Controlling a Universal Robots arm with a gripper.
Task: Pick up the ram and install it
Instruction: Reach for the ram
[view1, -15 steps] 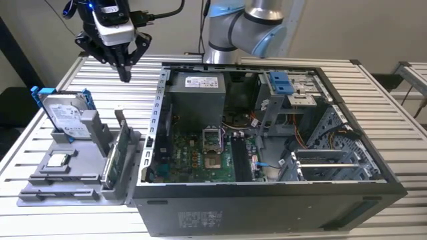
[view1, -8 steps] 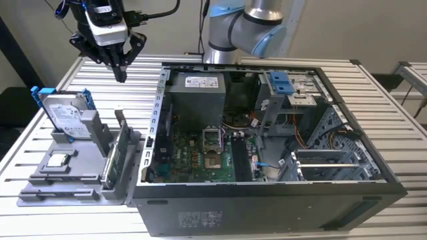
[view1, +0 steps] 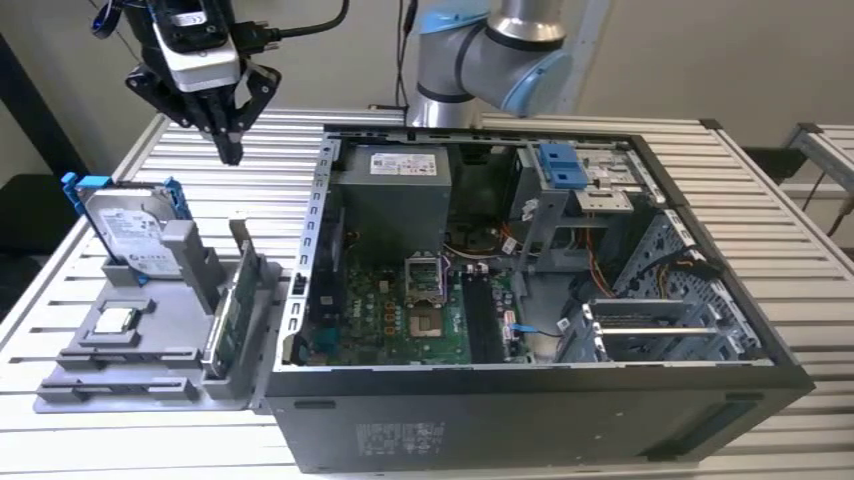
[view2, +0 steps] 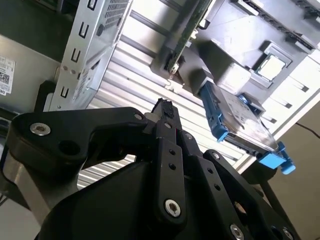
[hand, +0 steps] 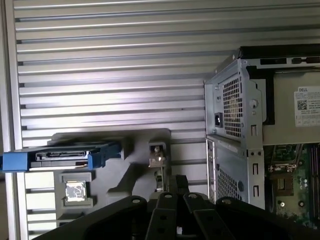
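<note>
My black gripper (view1: 230, 150) hangs closed and empty, at twelve o'clock of the grey plastic holder (view1: 80, 388). I risk seizing its upright green circuit board (view1: 227, 320), not the ram.

Bright even light; glare on table (view2: 131, 56) behind gripper (view2: 164, 108).

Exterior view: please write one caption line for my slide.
Gripper, shut and empty, hangs over the table near the gray parts fixture and open computer case.
</note>
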